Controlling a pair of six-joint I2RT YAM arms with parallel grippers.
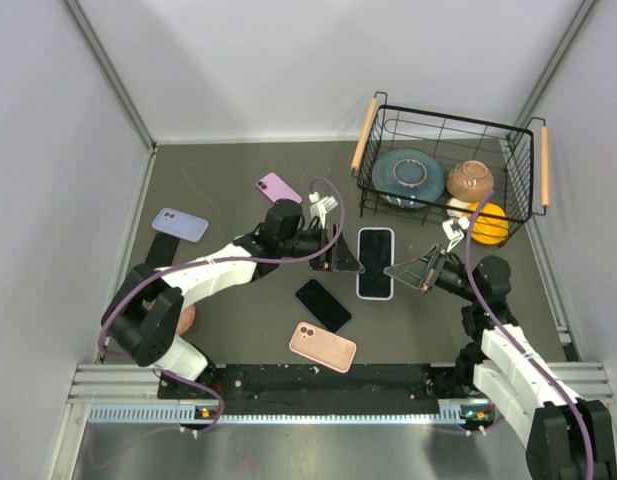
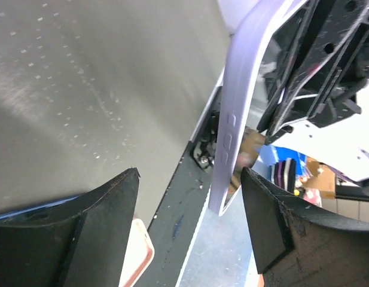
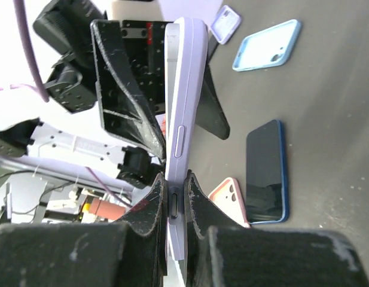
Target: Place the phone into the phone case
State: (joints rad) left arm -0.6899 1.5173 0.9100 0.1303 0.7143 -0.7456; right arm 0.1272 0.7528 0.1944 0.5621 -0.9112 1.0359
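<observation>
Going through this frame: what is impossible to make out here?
- Whether the phone sits fully in the case: small in the top view, edge-on in both wrist views.
- Case's lower end: right wrist view, hidden between the right gripper's jaws.
- Orange object in the basket: top view, cable crosses it.

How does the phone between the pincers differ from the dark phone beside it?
The cased phone is clamped by the right pincer; the bare phone lies loose on the table. The cased phone wears a lavender case; the bare phone shows a blue rim. Both screens are dark.
</observation>
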